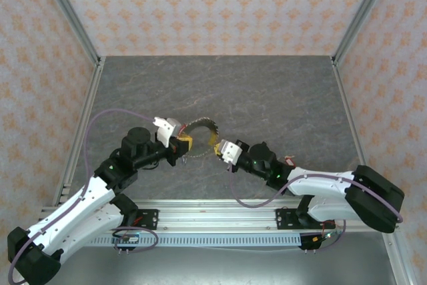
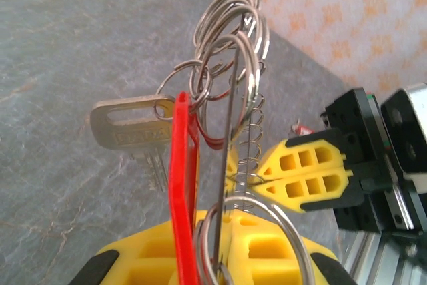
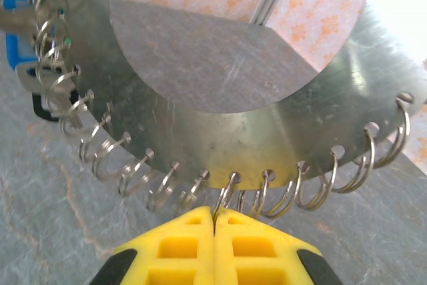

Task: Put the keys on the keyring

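While the keyring [image 1: 199,123] stands on edge over the grey surface [image 1: 280,91], a little toward 6 o'clock from its middle in the overhead view, two grippers meet on it from opposite sides. The left gripper [image 1: 180,143] sits at the ring's 8 o'clock. Its yellow fingers are pressed onto the thin metal plate, which rises edge-on from between them in the left wrist view. The right gripper [image 3: 213,221] sits at the ring's 4 o'clock, its fingers pressed together with no gap. Their tips pinch one small split ring [image 3: 225,193] hanging at 6 o'clock on the plate's rim in the right wrist view. The keyring is a flat, polished band with a wide open centre and a row of holes along its outer edge. Each hole seen carries one of the wire loops [image 3: 320,178], strung side by side from 9 o'clock round to 3 o'clock. On the loops nearest the left gripper hang a silver key [image 2: 130,128], lying flat-faced toward 9 o'clock, and a long red tag [image 2: 183,185] dropping straight down beside the plate. A blue tag [image 3: 12,48] shows at 9 o'clock in the right wrist view, just beside the crowded loops. The ring's lower edge is clear of the surface.
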Tool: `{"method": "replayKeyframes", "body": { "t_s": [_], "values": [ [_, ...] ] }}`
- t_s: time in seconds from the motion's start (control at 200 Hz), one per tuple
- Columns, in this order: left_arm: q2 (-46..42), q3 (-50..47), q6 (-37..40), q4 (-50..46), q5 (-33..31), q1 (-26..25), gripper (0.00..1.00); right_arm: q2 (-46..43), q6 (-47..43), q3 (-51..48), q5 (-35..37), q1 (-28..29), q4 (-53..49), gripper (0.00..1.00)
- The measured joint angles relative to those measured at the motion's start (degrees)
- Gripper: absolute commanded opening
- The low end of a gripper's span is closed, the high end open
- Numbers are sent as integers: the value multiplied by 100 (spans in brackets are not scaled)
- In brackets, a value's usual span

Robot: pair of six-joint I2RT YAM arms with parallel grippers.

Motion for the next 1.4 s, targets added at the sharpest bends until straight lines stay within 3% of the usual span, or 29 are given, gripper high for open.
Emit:
{"method": "replayKeyframes", "body": {
  "t_s": [0.46, 0.505, 0.721, 1.021, 1.276, 1.401],
  "values": [
    [-120, 170, -734, 487, -74, 9, 0, -656, 608, 557, -160, -28, -693, 0],
    [-153, 149, -811, 485, -87, 9, 6, -669, 632, 557, -205, -28, -717, 0],
    [-225, -317, -1353, 560, -227, 4, 14, -592, 732, 549, -358, -31, -1139, 0],
    [284, -1349, -2280, 763, -780, 7, 27, 490, 1019, 68, -553, -37, -1067, 0],
    [852, -1720, -2507, 951, -1263, 7, 32, 2035, 1255, 13, -861, -37, -428, 0],
    [1123, -1722, -2586, 925, -1478, 7, 39, 2347, 1292, 57, -955, -37, -116, 0]
  ]
}}
